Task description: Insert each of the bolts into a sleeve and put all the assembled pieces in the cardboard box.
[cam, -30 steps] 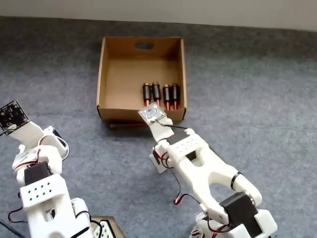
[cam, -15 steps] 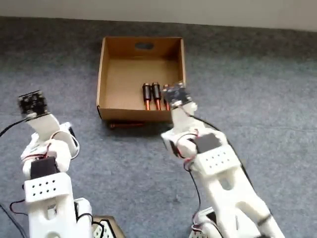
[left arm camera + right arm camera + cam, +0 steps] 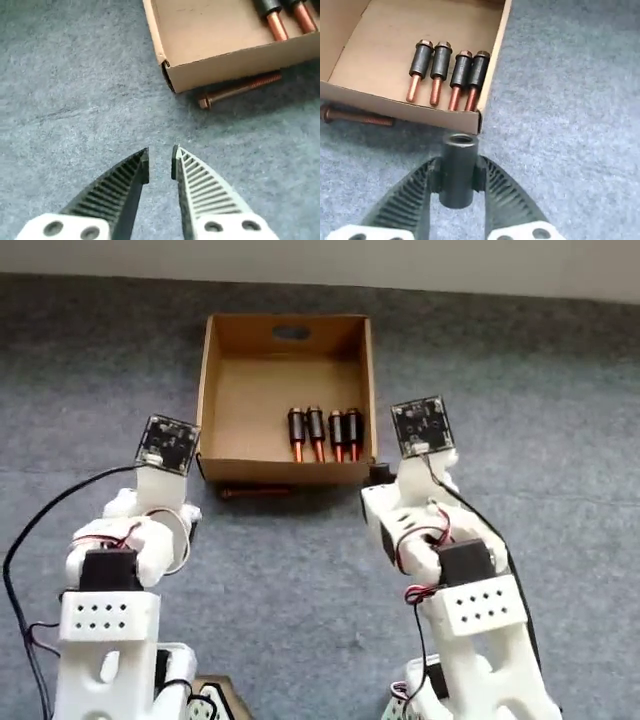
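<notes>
Two robot arms work a grey counter (image 3: 540,390) in an assembly job that looks close to finished, with one cardboard box (image 3: 280,472) set open between their reach.

The left arm (image 3: 110,600) holds its end effector (image 3: 160,162) low over bare counter, near the box's front corner. Its ribbed fingers are a narrow gap apart and grip nothing. The right arm (image 3: 470,600) stands by the opposite front corner, and its end effector (image 3: 459,161) is clamped on a single black sleeve (image 3: 457,180), held just outside the box wall with its bore facing up.

Inside the box, four assembled pieces (image 3: 316,426) lie side by side near the front wall toward the right-hand side, each a copper-coloured bolt seated in a dark sleeve with the threaded end poking out.

One bare bolt (image 3: 255,492) lies on the counter just outside the front wall, running along it. It is unsleeved and not gripped by either arm.

By the count on view, four of five pieces are done and boxed. What is left appears to be one pairing: the loose bolt has to go into the sleeve held by the right arm, and the finished piece has to join the other four.

The tally is two arms, one box, five bolts and five sleeves.
</notes>
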